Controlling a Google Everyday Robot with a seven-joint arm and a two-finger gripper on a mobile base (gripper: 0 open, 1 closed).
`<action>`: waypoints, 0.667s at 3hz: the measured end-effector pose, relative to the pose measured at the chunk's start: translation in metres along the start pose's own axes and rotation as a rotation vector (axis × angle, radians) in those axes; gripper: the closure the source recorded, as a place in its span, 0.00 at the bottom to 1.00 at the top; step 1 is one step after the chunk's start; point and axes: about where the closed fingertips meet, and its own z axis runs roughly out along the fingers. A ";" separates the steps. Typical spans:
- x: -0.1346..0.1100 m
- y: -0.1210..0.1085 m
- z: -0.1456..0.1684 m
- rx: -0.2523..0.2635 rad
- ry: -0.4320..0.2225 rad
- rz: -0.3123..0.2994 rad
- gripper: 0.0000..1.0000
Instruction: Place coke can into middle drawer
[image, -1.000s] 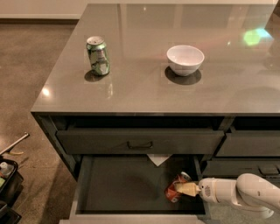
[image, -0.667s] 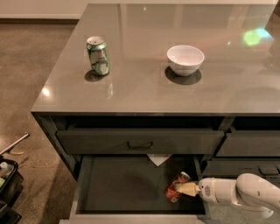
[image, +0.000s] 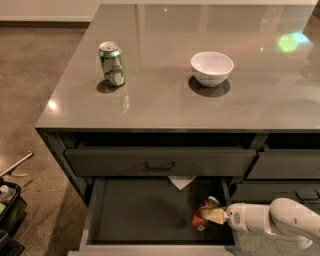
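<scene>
The coke can (image: 201, 219), red with a silver top, lies tilted at the right side of the open middle drawer (image: 135, 212), just above or on its dark floor. My gripper (image: 212, 216) reaches in from the right on a white arm (image: 280, 220). Its tan fingers (image: 216, 216) are opening across the can's side. Part of the can is hidden behind the fingers.
A green-and-silver can (image: 112, 63) and a white bowl (image: 212, 67) stand on the grey counter (image: 165, 110). The shut top drawer (image: 160, 162) with a black handle overhangs the open one. A white paper corner (image: 181, 182) shows at the drawer's back. Narrower drawers (image: 285, 165) are to the right.
</scene>
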 end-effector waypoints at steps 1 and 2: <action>0.000 0.000 0.000 0.000 0.000 0.000 0.00; 0.000 0.000 0.000 0.000 0.000 0.000 0.00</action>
